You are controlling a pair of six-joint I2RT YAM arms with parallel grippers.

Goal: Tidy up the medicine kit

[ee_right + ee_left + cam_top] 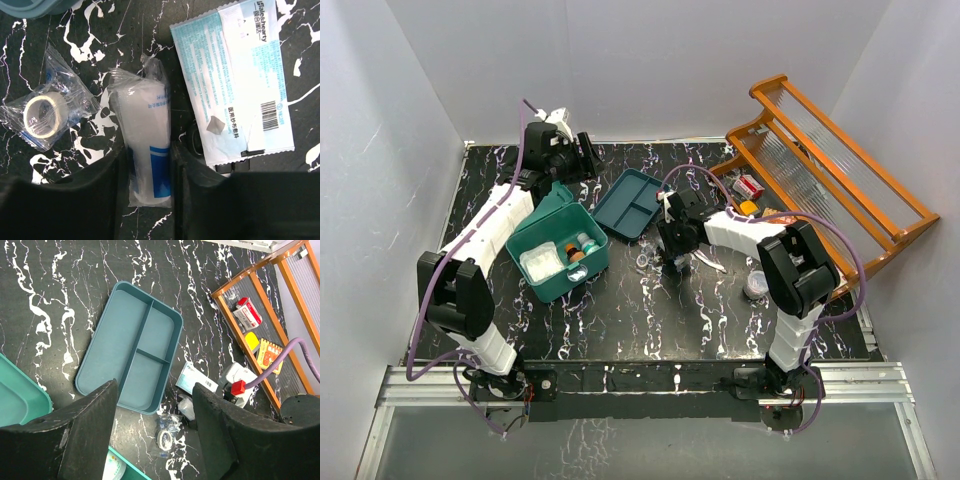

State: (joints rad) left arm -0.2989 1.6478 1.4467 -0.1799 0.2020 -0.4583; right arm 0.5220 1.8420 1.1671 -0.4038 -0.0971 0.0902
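Observation:
The medicine kit (558, 252) is a teal-green box with its lid open, at the left of the table. It holds a white pack and small bottles. Its lid also shows in the left wrist view (20, 395). My left gripper (155, 390) is open and empty, high above the dark-teal divided tray (130, 345); in the top view it (582, 158) is behind the kit. My right gripper (147, 165) is shut on a wrapped white bandage roll (145, 130) with a blue stripe, lying on the table right of the kit; this gripper also shows in the top view (672, 260).
A bagged tape roll (42, 116) lies left of the bandage roll, and a light-blue gauze packet (240, 80) lies to its right. An orange wooden rack (830, 170) at back right holds a red-and-white box (248, 314) and yellow packets. A small round container (757, 285) sits by the right arm.

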